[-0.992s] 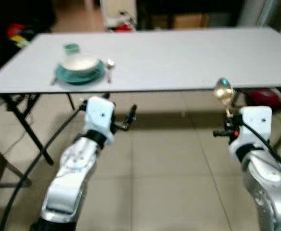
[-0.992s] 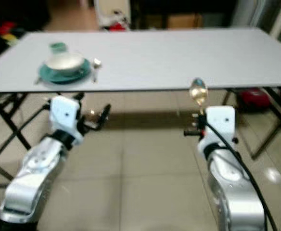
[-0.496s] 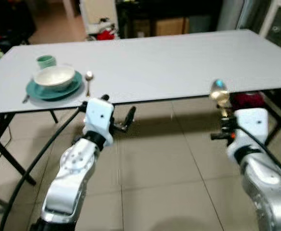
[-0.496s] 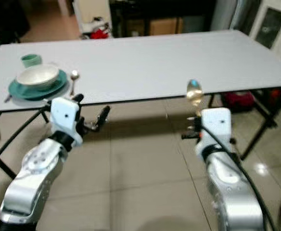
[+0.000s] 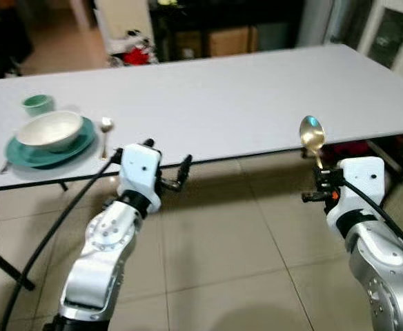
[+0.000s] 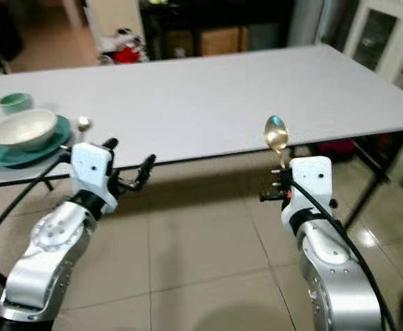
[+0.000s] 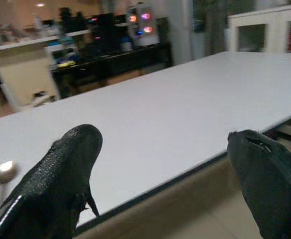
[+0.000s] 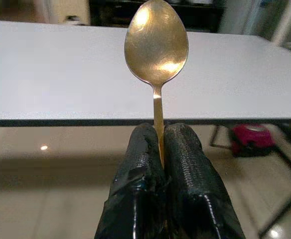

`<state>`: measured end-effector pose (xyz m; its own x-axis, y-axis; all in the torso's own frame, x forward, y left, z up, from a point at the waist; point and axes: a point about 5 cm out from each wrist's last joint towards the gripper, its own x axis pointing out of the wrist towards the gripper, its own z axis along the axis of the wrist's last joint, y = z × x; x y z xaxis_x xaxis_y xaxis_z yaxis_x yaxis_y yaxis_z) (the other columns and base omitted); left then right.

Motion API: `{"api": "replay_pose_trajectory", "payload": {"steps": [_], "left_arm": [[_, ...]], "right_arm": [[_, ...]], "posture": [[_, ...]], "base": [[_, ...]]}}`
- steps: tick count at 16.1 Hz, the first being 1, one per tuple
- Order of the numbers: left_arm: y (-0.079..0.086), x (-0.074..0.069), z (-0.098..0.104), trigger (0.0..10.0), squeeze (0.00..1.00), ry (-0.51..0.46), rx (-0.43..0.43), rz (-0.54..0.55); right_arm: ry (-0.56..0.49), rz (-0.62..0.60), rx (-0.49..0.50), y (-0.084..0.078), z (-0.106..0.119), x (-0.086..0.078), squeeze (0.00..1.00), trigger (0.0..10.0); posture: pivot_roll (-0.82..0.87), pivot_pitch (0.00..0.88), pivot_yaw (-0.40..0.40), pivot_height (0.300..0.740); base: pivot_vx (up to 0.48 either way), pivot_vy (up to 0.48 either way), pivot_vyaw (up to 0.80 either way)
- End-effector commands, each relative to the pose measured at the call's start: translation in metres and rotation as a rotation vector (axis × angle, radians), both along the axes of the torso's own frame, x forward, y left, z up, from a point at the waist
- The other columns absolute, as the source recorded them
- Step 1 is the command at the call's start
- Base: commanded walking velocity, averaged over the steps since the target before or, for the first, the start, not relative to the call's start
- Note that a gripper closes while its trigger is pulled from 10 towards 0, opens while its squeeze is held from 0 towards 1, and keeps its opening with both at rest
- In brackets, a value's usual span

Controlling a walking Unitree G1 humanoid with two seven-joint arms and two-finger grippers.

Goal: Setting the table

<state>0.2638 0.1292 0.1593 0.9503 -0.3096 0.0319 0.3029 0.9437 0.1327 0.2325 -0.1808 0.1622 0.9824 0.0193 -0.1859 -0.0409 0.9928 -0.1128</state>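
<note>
My right gripper is shut on the handle of a gold spoon, holding it upright with the bowl on top. The gold spoon stands just before the white table's near edge, right of centre. At the table's left end a white bowl sits on a teal plate, with a green cup behind it and a silver spoon beside it on the right. My left gripper is open and holds nothing, level with the near edge, right of the plate.
Tiled floor lies under and before the table. A red object sits beneath its right end. A dark shelf unit stands behind the table and a white cabinet at the back right. A black cable hangs by my left arm.
The whole picture has shifted: the place setting now sits further left and the table's right end shows more, so the camera moved. Both grippers have moved too, the gold spoon still held.
</note>
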Motion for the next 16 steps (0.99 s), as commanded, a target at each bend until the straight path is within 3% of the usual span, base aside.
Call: {"api": "replay_pose_trajectory", "payload": {"steps": [1, 6, 16], "left_arm": [[0.008, 0.002, 0.000, 10.0, 0.00, -0.004, -0.004, 0.037], [0.026, -0.004, -0.011, 10.0, 0.00, -0.001, -0.004, 0.100], [0.021, -0.004, -0.013, 10.0, 0.00, -0.006, 0.001, 0.074]], "right_arm": [[-0.024, 0.047, 0.029, 0.007, 0.003, 0.000, 0.00, 10.0], [-0.070, 0.044, 0.047, -0.005, -0.007, -0.005, 0.00, 10.0], [-0.015, 0.069, 0.014, -0.008, -0.017, -0.003, 0.00, 10.0]], "posture": [[0.03, 0.000, 0.048, 0.740], [0.04, 0.000, 0.036, 0.740], [0.04, 0.000, 0.039, 0.740]], "base": [[0.371, 0.000, 0.00], [0.368, 0.000, 0.00], [0.364, 0.000, 0.00]]}}
